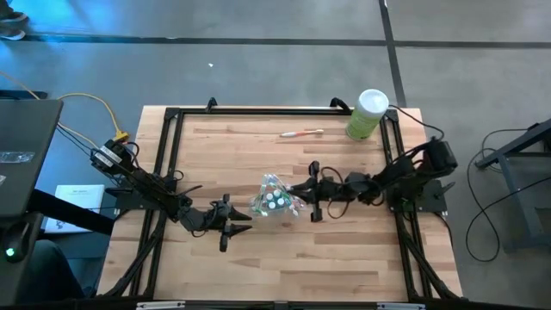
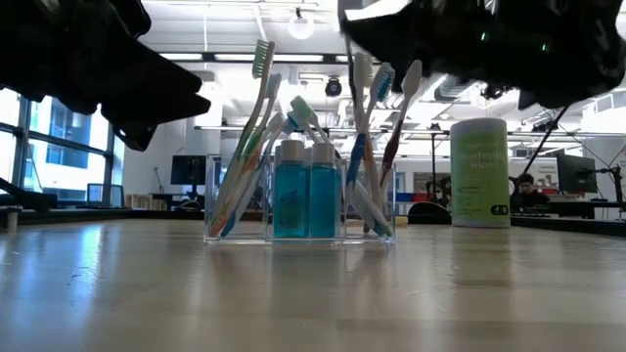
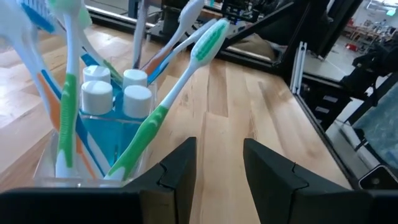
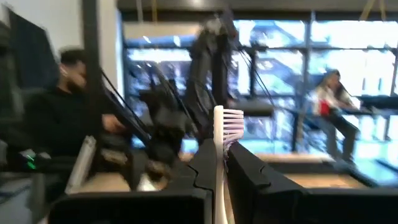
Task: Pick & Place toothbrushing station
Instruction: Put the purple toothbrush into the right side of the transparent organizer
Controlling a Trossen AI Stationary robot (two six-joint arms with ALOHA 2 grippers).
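**Right gripper pinches a toothbrush above the clear cup**

The clear cup [image 1: 274,198] stands upright near the middle of the wooden table [image 1: 344,258], between the two arms. From above it reads only as a glinting cluster with white caps. The low view fills in the rest: slim toothbrushes [image 2: 256,127] fanning out of the cup and blue tubes [image 2: 305,196] with white caps standing side by side in the centre. Printing on the tubes is too small to read.

The left gripper [image 1: 234,222] sits just left and slightly near of the cup. Its wrist view shows the fingers [image 3: 174,177] apart with bare wood between them, holding nothing, and a green-and-white toothbrush [image 3: 180,87] leaning out of the cup beside them.

The right gripper [image 1: 297,191] is at the cup's right side. Only its wrist view shows the jaws clamped on a white toothbrush [image 4: 219,155], bristles upward.

A pale-green canister [image 1: 367,114] stands at the far right corner; its label is unreadable. A loose toothbrush [image 1: 301,133] lies left of it.
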